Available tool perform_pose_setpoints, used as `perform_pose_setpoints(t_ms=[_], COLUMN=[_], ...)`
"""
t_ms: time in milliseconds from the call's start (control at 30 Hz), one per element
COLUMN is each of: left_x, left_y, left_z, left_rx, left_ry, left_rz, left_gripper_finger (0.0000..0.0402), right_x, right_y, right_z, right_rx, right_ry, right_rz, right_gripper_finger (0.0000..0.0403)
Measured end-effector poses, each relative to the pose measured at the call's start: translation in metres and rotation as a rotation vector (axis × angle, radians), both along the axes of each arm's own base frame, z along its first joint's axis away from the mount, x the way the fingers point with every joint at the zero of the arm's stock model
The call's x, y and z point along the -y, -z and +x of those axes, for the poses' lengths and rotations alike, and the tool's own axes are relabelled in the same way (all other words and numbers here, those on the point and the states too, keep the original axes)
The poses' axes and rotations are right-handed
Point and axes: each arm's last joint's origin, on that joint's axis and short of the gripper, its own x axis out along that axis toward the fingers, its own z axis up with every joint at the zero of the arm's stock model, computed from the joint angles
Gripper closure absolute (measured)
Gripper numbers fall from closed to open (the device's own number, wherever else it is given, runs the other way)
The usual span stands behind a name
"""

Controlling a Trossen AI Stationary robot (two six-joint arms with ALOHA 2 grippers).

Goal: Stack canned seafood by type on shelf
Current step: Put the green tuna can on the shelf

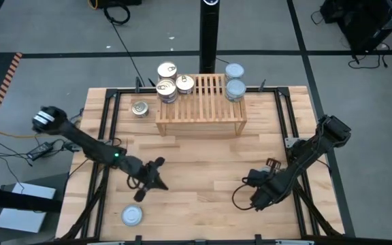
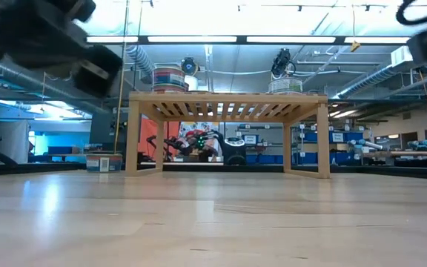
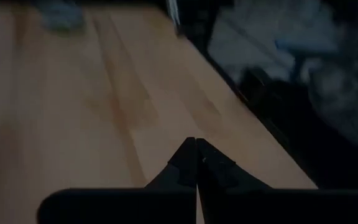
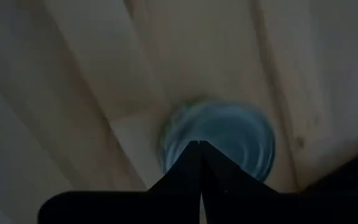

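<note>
Tins are stacked on the shelf: gold-lidded at its left, blue-lidded at its right. One blue-lidded tin lies near-left. Both the left gripper and right gripper are closed, empty.

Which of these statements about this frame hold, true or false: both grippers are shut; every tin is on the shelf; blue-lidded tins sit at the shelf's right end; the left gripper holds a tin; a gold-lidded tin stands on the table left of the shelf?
1. Both grippers are shut. True: the left gripper and the right gripper each show their fingers pressed together.
2. Every tin is on the shelf. False: a blue tin lies on the table near the front edge, and another tin shows under the right gripper.
3. Blue-lidded tins sit at the shelf's right end. True.
4. The left gripper holds a tin. False: it is shut on nothing.
5. A gold tin stands on the table left of the shelf. True.
</note>
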Motion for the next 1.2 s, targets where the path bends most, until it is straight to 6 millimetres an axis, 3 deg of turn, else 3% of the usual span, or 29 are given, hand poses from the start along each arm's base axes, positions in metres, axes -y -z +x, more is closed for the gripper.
perform_pose_setpoints(t_ms=[233,500,633,900,1200], left_x=[0.028,0.052,0.061,0.082,0.104], left_y=[-0.038,-0.064,-0.062,-0.052,-0.015], left_z=[-0.012,-0.020,-0.033,-0.060,-0.050], left_rx=[-0.333,-0.502,-0.632,-0.846,-0.935], left_ry=[-0.015,-0.060,-0.052,-0.039,-0.077], left_rz=[0.088,0.063,0.000,-0.039,0.037], left_gripper_finger=[0.0400,0.0400,0.0400,0.0400,0.0400], right_x=[0.004,0.013,0.034,0.067,0.069], right_y=[0.003,0.010,0.012,0.028,0.031], right_z=[0.031,0.093,0.105,0.106,0.104], right_rx=[0.262,0.808,0.951,0.911,0.901], right_ry=[-0.177,-0.548,-0.592,-0.521,-0.512], right_rz=[-0.031,0.159,0.127,0.065,0.039], right_gripper_finger=[0.0396,0.0397,0.0397,0.0396,0.0395])
